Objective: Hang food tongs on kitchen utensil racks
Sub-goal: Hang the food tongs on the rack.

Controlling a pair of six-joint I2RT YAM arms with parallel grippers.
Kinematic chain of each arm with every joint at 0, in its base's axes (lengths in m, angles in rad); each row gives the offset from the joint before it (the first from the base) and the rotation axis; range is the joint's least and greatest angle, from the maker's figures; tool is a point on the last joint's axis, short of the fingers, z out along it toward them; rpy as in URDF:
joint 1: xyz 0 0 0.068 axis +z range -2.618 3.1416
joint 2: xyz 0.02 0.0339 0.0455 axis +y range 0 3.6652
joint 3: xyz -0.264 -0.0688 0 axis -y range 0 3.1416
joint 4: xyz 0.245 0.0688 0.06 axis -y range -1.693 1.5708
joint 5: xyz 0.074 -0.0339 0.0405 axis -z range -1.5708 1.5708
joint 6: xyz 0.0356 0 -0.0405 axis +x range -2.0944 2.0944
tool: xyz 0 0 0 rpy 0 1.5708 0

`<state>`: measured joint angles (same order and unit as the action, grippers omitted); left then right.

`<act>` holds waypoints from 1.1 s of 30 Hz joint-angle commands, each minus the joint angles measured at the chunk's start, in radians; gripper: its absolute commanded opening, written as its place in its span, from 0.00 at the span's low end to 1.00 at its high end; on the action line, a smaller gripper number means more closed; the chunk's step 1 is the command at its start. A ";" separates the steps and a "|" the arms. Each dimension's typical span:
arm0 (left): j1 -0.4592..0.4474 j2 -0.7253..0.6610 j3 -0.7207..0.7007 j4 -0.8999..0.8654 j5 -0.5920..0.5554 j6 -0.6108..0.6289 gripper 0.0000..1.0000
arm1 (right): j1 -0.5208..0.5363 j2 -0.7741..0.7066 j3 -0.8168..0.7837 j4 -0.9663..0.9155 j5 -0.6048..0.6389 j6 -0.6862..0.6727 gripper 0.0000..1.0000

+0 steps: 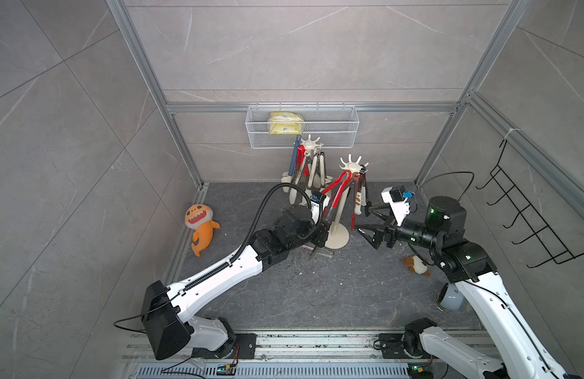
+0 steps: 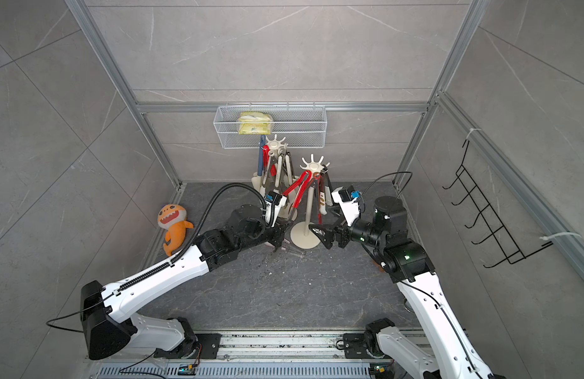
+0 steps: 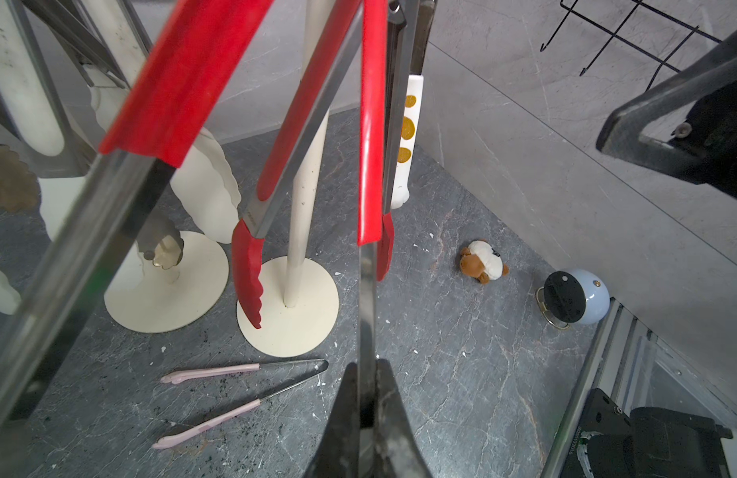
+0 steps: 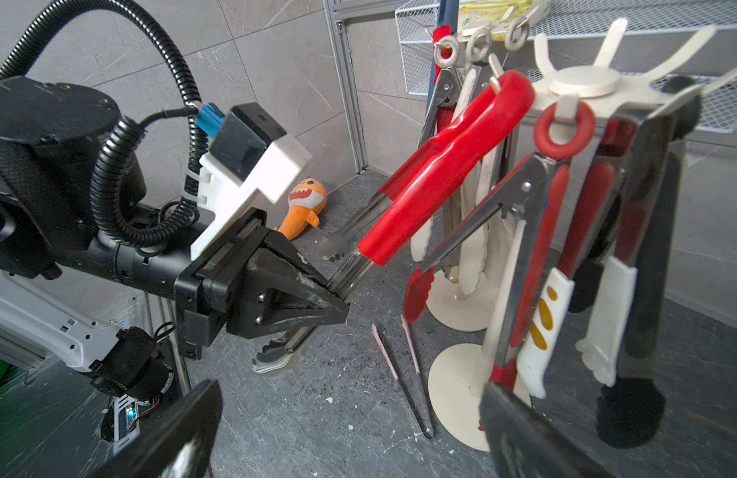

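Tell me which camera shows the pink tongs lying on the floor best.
The left wrist view: the pink tongs lie whole and unblocked, with both arms and the hinge visible. The right wrist view shows the tongs foreshortened. In both top views the left arm hides nearly all of them.

No readable text, labels (or numbers) anywhere
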<state>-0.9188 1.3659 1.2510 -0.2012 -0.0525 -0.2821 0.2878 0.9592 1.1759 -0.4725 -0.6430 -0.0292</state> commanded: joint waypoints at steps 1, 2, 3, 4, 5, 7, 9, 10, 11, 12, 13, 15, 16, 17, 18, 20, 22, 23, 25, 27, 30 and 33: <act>-0.006 -0.004 0.032 0.014 -0.016 -0.019 0.00 | 0.004 -0.010 -0.007 -0.015 -0.015 -0.003 1.00; -0.006 -0.005 0.033 0.013 -0.017 -0.022 0.04 | 0.005 -0.008 -0.007 -0.015 -0.015 -0.002 1.00; -0.006 -0.005 0.031 0.014 -0.017 -0.023 0.07 | 0.003 -0.008 -0.007 -0.015 -0.016 -0.003 1.00; -0.006 -0.005 0.027 0.014 -0.016 -0.026 0.10 | 0.004 -0.008 -0.007 -0.016 -0.017 -0.002 1.00; -0.006 -0.005 0.028 0.014 -0.017 -0.026 0.13 | 0.002 -0.007 -0.005 -0.016 -0.016 -0.003 1.00; -0.006 -0.005 0.026 0.013 -0.017 -0.029 0.18 | 0.004 -0.007 -0.005 -0.014 -0.017 -0.003 1.00; -0.006 -0.007 0.027 0.014 -0.017 -0.031 0.27 | 0.004 -0.007 -0.005 -0.014 -0.017 -0.002 1.00; -0.006 -0.007 0.027 0.016 -0.018 -0.031 0.31 | 0.005 -0.005 -0.005 -0.014 -0.017 -0.001 1.00; -0.005 -0.008 0.028 0.017 -0.021 -0.032 0.33 | 0.004 -0.005 -0.004 -0.014 -0.017 -0.001 1.00; -0.006 -0.010 0.028 0.017 -0.023 -0.030 0.35 | 0.004 -0.005 -0.005 -0.014 -0.017 0.000 1.00; -0.006 -0.012 0.028 0.019 -0.026 -0.029 0.37 | 0.004 -0.005 -0.005 -0.013 -0.016 -0.001 1.00; -0.006 -0.016 0.028 0.022 -0.029 -0.031 0.41 | 0.004 -0.005 -0.003 -0.014 -0.017 0.000 1.00; -0.006 -0.019 0.028 0.022 -0.030 -0.030 0.43 | 0.004 -0.005 -0.004 -0.014 -0.017 0.001 1.00; -0.006 -0.021 0.028 0.024 -0.032 -0.030 0.45 | 0.004 -0.005 -0.004 -0.014 -0.016 0.000 1.00; -0.005 -0.023 0.026 0.024 -0.036 -0.029 0.48 | 0.004 -0.005 -0.003 -0.014 -0.015 0.000 1.00; -0.006 -0.033 0.018 0.026 -0.048 -0.034 0.53 | 0.003 -0.005 -0.004 -0.016 -0.014 0.000 1.00; -0.006 -0.049 -0.003 0.038 -0.062 -0.045 0.59 | 0.004 -0.004 -0.004 -0.015 -0.014 0.001 1.00; -0.004 -0.059 -0.018 0.045 -0.072 -0.051 0.62 | 0.005 -0.004 -0.005 -0.015 -0.014 0.002 1.00; -0.005 -0.078 -0.044 0.055 -0.093 -0.066 0.64 | 0.005 -0.001 -0.005 -0.016 -0.014 0.002 1.00; -0.004 -0.095 -0.069 0.060 -0.119 -0.086 0.67 | 0.004 0.001 -0.007 -0.016 -0.014 0.004 1.00; -0.003 -0.126 -0.114 0.069 -0.143 -0.117 0.69 | 0.004 0.004 -0.009 -0.014 -0.016 0.005 1.00; -0.003 -0.155 -0.161 0.085 -0.164 -0.142 0.70 | 0.004 0.005 -0.012 -0.012 -0.018 0.007 1.00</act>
<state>-0.9211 1.2526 1.1114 -0.1688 -0.1726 -0.3782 0.2878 0.9604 1.1759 -0.4744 -0.6434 -0.0288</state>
